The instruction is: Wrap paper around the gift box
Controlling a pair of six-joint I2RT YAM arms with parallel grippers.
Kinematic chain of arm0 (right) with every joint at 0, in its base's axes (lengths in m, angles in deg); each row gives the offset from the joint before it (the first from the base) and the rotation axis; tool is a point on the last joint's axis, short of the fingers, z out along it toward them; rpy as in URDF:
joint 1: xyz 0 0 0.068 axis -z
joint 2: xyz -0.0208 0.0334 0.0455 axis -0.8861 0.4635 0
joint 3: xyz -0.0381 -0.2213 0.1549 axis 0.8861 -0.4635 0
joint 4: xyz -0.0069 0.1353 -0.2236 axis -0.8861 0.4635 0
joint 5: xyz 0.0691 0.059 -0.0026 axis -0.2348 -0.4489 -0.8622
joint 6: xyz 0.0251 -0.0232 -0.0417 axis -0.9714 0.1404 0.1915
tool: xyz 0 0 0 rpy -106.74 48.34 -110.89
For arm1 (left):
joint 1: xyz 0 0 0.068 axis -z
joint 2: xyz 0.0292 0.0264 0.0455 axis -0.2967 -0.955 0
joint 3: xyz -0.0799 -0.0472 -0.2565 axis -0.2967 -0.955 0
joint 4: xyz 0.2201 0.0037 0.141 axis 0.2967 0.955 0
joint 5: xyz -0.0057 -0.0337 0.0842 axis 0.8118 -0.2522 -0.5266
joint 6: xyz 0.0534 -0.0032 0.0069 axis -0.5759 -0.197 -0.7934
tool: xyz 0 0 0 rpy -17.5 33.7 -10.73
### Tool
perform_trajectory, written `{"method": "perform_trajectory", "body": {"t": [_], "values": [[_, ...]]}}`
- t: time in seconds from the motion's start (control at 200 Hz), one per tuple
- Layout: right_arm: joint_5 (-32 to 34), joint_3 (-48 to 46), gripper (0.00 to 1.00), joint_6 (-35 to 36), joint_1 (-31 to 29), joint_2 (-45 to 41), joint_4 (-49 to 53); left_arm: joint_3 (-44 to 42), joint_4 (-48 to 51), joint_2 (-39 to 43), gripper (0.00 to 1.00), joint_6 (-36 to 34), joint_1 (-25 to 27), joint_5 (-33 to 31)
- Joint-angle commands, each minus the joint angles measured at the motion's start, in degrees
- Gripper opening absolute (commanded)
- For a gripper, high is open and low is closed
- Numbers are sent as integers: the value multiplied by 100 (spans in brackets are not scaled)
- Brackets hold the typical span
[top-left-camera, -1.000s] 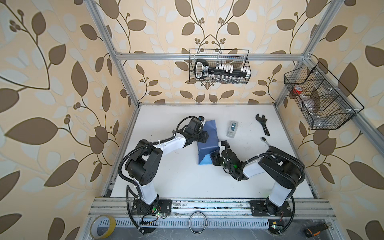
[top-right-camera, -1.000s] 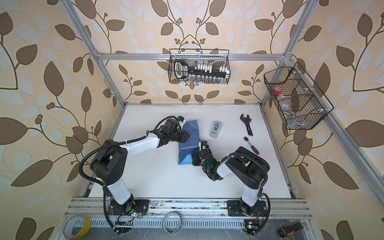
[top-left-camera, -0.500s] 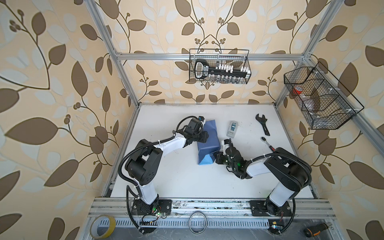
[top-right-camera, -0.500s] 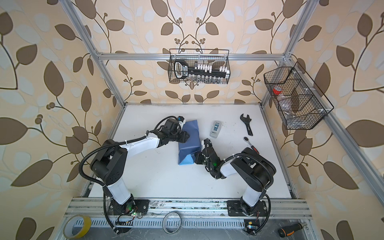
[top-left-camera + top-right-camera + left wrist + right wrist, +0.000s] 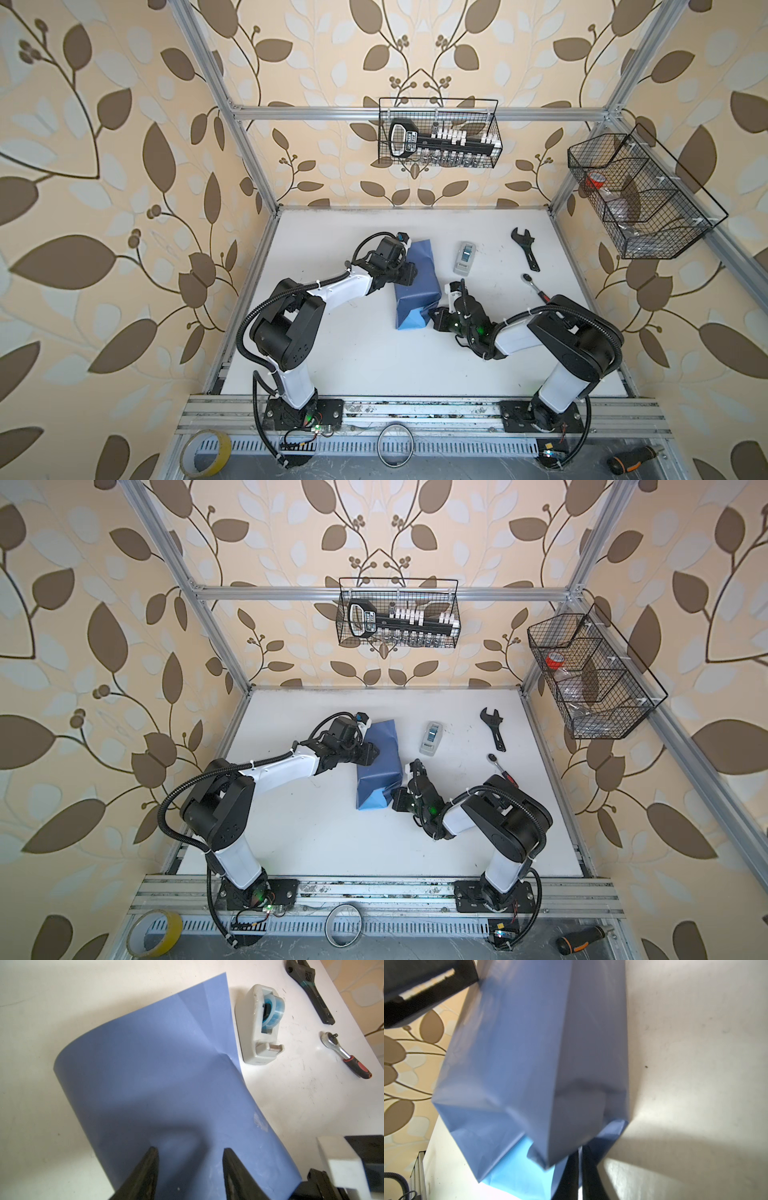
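over the last second the right wrist has been swung slightly outward; the paper's near end has been drawn slightly with it; the left gripper (image 5: 189,1152) has not been moved. the near-end flap is judged to be in folding, the body already wrapped. the right gripper (image 5: 580,1164) is closed on the paper's lower flap. the left jaws are held apart, tips pressed on the paper's top face. the gift box is hidden inside the paper, beneath the left jaws, just beyond the right ones.

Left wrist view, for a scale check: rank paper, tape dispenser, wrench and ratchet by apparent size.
1. paper
2. tape dispenser
3. wrench and ratchet: look alike; wrench is cropped, so unranked.
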Motion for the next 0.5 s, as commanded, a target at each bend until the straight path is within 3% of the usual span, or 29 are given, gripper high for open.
{"method": "perform_trajectory", "body": {"t": [0.0,0.495], "values": [[-65,-249,9,-111,-104,45,176,-90,259,-44,52,-125,3,2],[33,-615,6,-395,-609,-157,61,-44,282,-79,52,-115,0,-25]]}}
